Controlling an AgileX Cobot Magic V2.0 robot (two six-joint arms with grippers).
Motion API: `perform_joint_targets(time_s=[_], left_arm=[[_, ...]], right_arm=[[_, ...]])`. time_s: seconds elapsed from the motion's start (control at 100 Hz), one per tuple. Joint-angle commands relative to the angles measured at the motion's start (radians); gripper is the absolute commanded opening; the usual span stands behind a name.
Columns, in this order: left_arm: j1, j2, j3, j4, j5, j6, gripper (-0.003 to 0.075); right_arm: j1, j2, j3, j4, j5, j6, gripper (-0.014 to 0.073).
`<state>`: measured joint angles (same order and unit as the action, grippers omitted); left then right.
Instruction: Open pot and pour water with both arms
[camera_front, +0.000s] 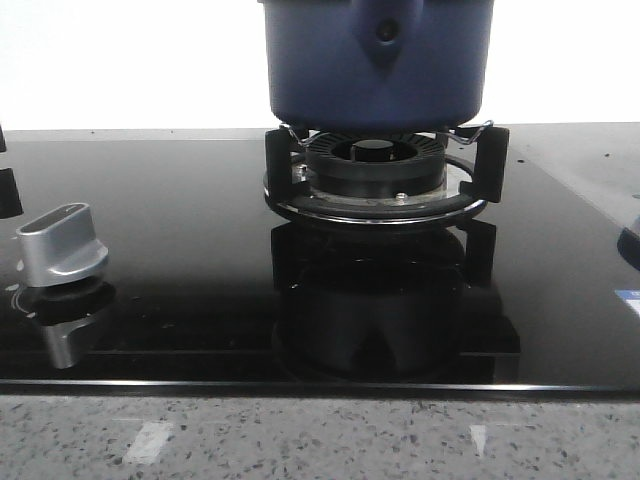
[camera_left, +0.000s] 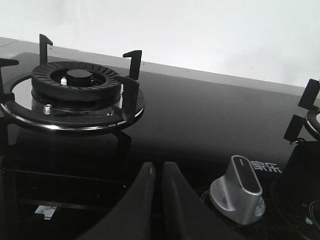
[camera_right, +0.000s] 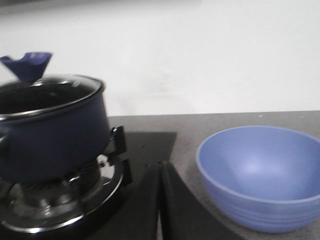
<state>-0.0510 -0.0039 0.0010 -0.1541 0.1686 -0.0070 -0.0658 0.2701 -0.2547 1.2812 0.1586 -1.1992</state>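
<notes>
So the pot (camera_front: 375, 62) is sitting on the burner (camera_front: 375, 172), lid (camera_right: 47, 85) on. My left claw (camera_left: 157, 172) and right claw (camera_right: 159, 172) are both pinched closed, empty. Blue bowl (camera_right: 262, 175) right of the pot.

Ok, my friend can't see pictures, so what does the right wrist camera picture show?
A dark blue pot with a glass lid still on sits on a black stove burner. Beside it, on the grey counter, stands an empty light blue bowl. The robot's right gripper shows at the bottom, its two black fingers pressed together and holding nothing.
</notes>
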Motion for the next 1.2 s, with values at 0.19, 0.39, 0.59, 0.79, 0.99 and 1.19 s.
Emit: perform_joint_targets(time_s=[0.19,0.39,0.59,0.79,0.99,1.19], left_arm=[[-0.003,-0.028,0.033,-0.006,-0.071,-0.009,-0.0020],[-0.003,-0.028,0.033,-0.006,-0.071,-0.009,-0.0020],[-0.003,-0.028,0.033,-0.006,-0.071,-0.009,-0.0020],[-0.003,-0.028,0.033,-0.006,-0.071,-0.009,-0.0020],[-0.003,-0.028,0.033,-0.006,-0.071,-0.009,-0.0020],[-0.003,-0.028,0.033,-0.006,-0.071,-0.009,-0.0020]], right_arm=[[-0.002,0.006,-0.026,0.020,-0.069,-0.010,-0.0052],[-0.002,0.006,-0.026,0.022,-0.113,-0.010,-0.0052],[-0.002,0.006,-0.026,0.016,-0.149,-0.010,-0.0052],[-0.002,0.006,0.002,-0.833,-0.178,0.757,-0.0052],[-0.002,-0.046,0.127,-1.148,-0.200,1.068,-0.0052],[-0.002,-0.221,0.290,-1.209,-0.287,1.134,-0.0052]])
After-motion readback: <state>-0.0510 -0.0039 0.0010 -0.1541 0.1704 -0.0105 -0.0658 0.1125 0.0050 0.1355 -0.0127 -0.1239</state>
